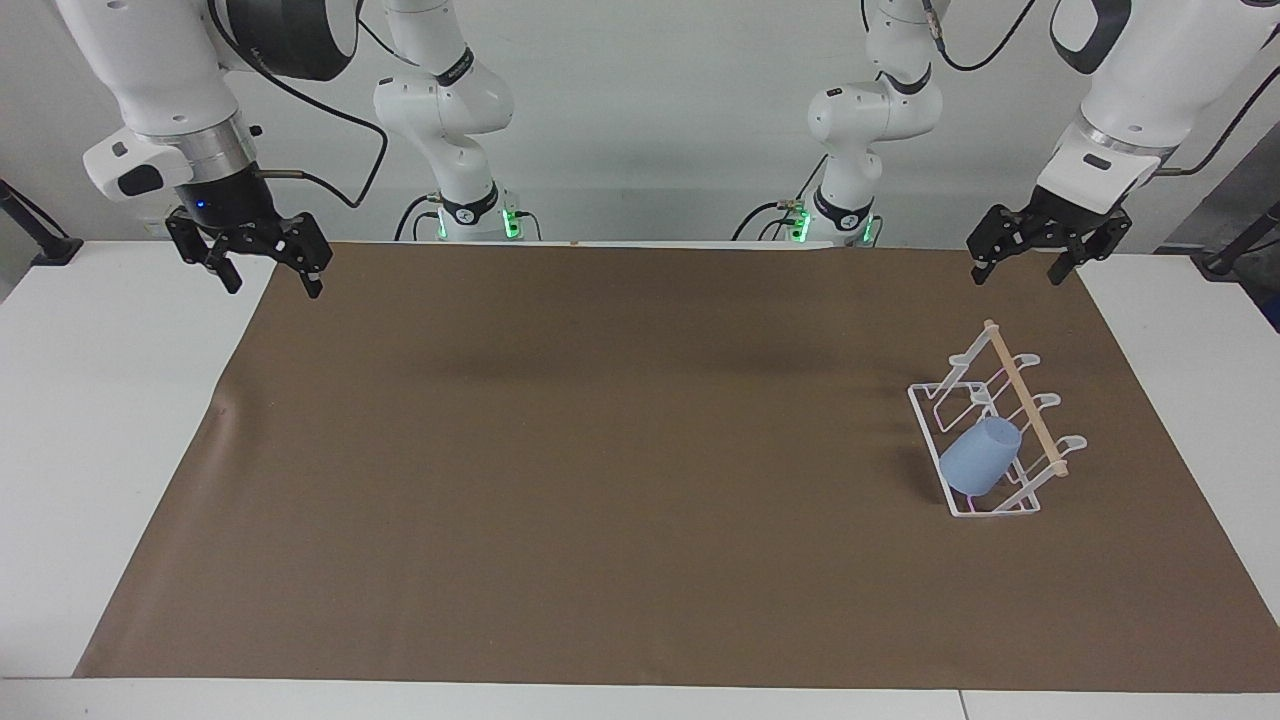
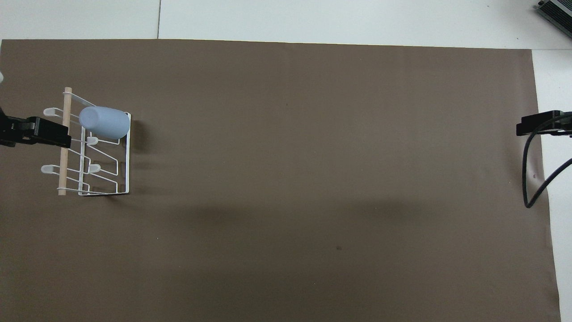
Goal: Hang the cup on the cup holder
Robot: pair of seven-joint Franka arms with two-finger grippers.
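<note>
Cup [image 1: 981, 456] sits tipped on the holder [image 1: 990, 430], looks done; left end effector [image 1: 1029, 268] and right end effector [image 1: 268, 279] both apart, empty, just park them.

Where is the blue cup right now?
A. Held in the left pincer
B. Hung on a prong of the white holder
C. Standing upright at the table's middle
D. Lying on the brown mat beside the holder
B: the cup sits tilted over a prong of the cup holder, with neither pincer touching it.
</note>
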